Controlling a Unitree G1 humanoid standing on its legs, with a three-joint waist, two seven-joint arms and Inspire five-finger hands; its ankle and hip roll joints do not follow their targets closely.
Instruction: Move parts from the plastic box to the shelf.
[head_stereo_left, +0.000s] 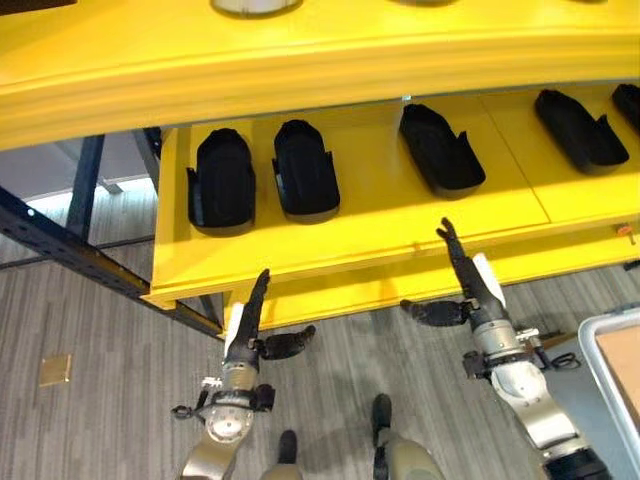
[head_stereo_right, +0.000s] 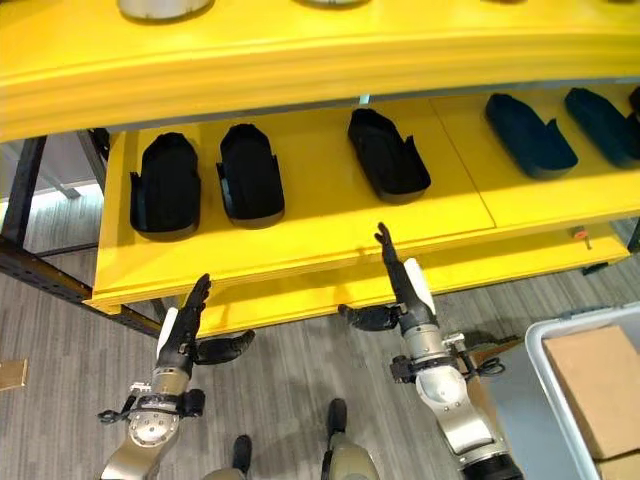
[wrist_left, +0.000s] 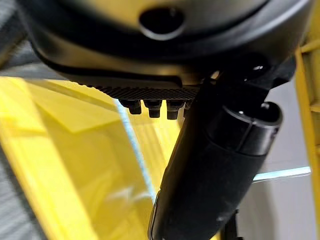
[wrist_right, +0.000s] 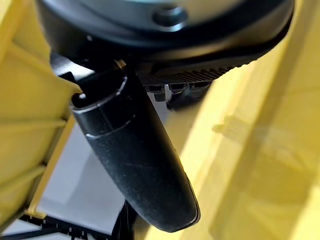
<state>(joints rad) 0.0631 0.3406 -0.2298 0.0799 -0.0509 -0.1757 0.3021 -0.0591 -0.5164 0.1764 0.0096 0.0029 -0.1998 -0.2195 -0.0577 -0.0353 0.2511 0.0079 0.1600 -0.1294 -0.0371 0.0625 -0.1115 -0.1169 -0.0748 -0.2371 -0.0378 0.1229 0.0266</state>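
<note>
A yellow shelf (head_stereo_left: 370, 215) is standing over grey flooring, black parts (head_stereo_left: 222, 180) lying on it. Both hands are empty, fingers straight: left hand (head_stereo_left: 250, 335) below the edge, right hand (head_stereo_left: 470, 280) reaching its lip. The plastic box (head_stereo_right: 545, 350) is sitting right; lifting risks knocking the edge.

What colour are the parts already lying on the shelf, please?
The parts are black, lying on the yellow shelf; the left eye view shows them best.
</note>
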